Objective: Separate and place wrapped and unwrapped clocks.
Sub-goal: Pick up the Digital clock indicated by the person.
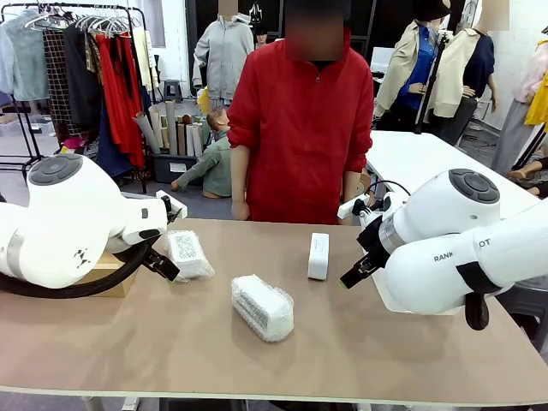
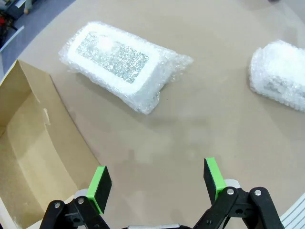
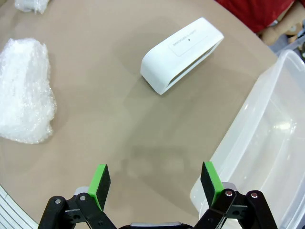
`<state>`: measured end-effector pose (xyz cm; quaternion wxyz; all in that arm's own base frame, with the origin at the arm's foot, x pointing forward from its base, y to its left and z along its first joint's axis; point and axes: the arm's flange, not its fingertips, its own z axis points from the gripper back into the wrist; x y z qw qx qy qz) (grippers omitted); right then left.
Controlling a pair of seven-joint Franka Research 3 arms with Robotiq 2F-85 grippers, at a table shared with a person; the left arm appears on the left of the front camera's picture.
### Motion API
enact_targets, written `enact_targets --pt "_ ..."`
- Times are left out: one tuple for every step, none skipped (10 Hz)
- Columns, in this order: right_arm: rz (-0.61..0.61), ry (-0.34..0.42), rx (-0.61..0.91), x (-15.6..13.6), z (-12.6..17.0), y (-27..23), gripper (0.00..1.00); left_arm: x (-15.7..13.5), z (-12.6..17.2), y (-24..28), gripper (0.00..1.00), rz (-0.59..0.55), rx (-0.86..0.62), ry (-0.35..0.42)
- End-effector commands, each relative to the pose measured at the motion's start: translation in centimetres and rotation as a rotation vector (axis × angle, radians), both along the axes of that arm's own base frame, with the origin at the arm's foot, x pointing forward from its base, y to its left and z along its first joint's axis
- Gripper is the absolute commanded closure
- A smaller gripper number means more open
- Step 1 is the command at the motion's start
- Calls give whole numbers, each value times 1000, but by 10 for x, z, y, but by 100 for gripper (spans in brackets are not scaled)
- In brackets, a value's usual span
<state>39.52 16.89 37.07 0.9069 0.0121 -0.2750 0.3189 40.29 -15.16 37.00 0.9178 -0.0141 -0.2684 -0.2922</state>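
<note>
Looking down the left gripper [image 2: 156, 183]: jaws spread wide, nothing between the green pads, just hanging over bare table [image 2: 200, 124]. Right ahead of it, got a bubble-wrapped clock [image 2: 121, 62] lying flat on the table, just beside the open cardboard box [image 2: 28, 143] but not in it. Can spot the second wrapped clock [image 2: 281, 76] off toward the right edge of that view, well apart from the first.

Same deal with the right gripper [image 3: 155, 183]: wide open, empty, hovering over the table. Ahead of it, seeing the bare white clock [image 3: 183, 47] out on its own, near the clear plastic tub [image 3: 267, 143] but outside it.

From the front: one wrapped clock close to the left arm, the other around the middle and nearer the robot's side, the bare one standing up right of middle. Also got a person in a red jacket [image 1: 300, 120] standing at the far side, arms down.
</note>
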Motion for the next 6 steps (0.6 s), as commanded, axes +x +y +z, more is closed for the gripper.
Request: enact_targets --pt "0 0 1 0 0 0 0 0 0 0 0 0 0 0" --pt "0 0 0 0 0 0 0 0 0 0 0 0 0 0" --pt "20 18 25 -1 -1 0 0 -2 5 -2 0 32 26 24" --pt "44 34 35 -3 -1 0 0 -4 10 -7 0 -10 16 47" --pt "62 63 63 -5 1 1 0 -6 14 -9 0 -30 19 43" --pt "67 86 79 -4 2 2 0 -7 19 -11 0 -48 13 47"
